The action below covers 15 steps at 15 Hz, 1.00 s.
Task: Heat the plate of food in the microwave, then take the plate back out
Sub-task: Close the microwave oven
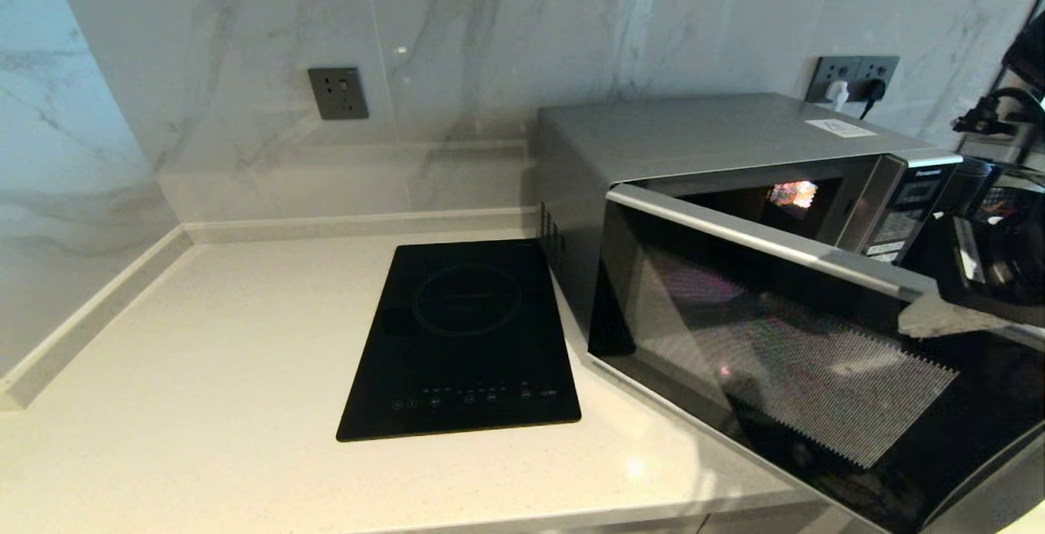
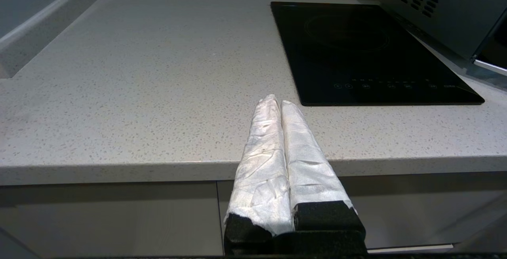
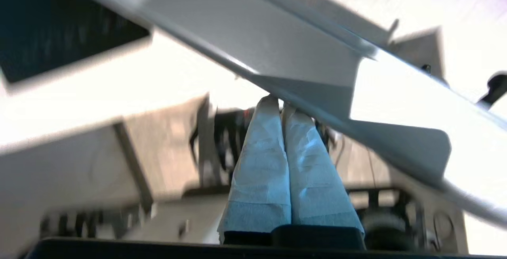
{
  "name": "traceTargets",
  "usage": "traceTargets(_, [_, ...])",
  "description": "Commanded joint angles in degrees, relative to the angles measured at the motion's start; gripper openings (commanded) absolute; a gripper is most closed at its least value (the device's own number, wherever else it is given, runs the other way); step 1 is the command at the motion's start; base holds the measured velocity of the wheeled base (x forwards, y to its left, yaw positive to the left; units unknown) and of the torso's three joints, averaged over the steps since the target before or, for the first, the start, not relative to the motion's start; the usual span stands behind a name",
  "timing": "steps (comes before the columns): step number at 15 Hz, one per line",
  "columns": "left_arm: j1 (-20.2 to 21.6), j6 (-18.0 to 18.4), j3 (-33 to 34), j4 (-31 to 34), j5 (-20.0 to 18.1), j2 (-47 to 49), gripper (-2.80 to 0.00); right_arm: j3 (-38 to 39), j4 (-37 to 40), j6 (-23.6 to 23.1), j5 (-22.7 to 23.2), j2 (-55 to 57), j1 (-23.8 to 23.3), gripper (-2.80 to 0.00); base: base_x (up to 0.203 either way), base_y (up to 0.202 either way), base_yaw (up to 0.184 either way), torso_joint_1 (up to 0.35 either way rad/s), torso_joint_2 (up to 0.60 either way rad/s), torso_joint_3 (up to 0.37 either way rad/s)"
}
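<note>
While the microwave [image 1: 718, 158] door [image 1: 784, 354] hangs ajar, right fingers [image 3: 273, 148] pressed together touch its edge; left fingers [image 2: 273, 132] together too.

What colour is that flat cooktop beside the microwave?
Glossy black induction hob, with faint ring markings; the head view shows it best.

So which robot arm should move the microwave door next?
Probably the right gripper: its shut fingers sit right by the half-open door of the microwave. The left gripper hangs low before the counter, farther away.
</note>
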Motion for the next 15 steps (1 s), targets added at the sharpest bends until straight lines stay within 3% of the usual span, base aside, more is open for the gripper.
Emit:
traceTargets(1, [0.01,-0.03,0.00,0.00,0.03,0.04,-2.80,2.34,-5.41,-0.63,-3.96,0.61,-2.84,-2.80,0.000,0.000,0.000,0.000,0.00,0.000])
traceTargets(5, [0.01,-0.03,0.00,0.00,0.03,0.04,-2.80,3.13,-11.74,-0.92,-9.23,3.00,-6.63,-2.80,0.000,0.000,0.000,0.000,0.00,0.000])
traceTargets(15, [0.01,-0.03,0.00,0.00,0.03,0.04,-2.80,2.35,-29.76,-1.77,-9.51,11.97,-20.24,-2.80,0.000,0.000,0.000,0.000,0.00,0.000])
